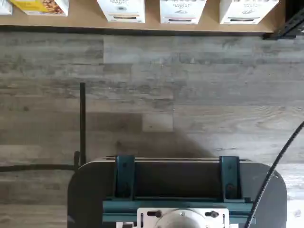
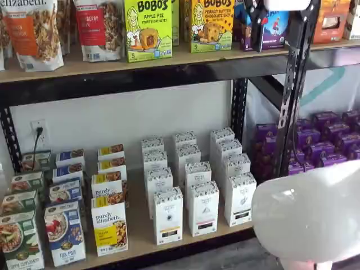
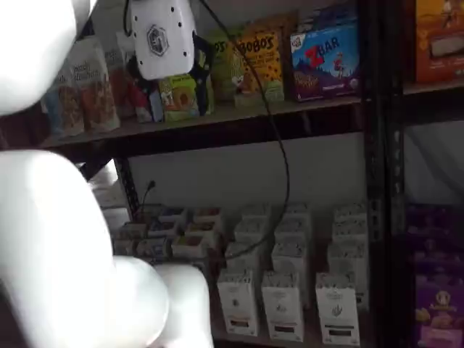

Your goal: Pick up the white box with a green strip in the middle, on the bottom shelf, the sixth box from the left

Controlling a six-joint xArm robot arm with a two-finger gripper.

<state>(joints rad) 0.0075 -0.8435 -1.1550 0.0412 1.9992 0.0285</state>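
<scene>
Our gripper [image 3: 161, 43] hangs high by the Bobo's boxes [image 2: 148, 28], jaws unreadable; three white boxes [image 2: 203, 207] front the bottom shelf [image 2: 140, 239].

A shop-like stockroom — black perforated steel uprights [image 2: 291, 84] carry plywood boards lined with retail goods: Bobo's boxes [image 2: 148, 29] and granola bags [image 2: 32, 34] above, rows of white boxes [image 2: 203, 207] on the bottom shelf [image 2: 140, 239], purple boxes [image 2: 323, 140] at three o'clock — over grey wood-look flooring [image 1: 190, 85].
</scene>
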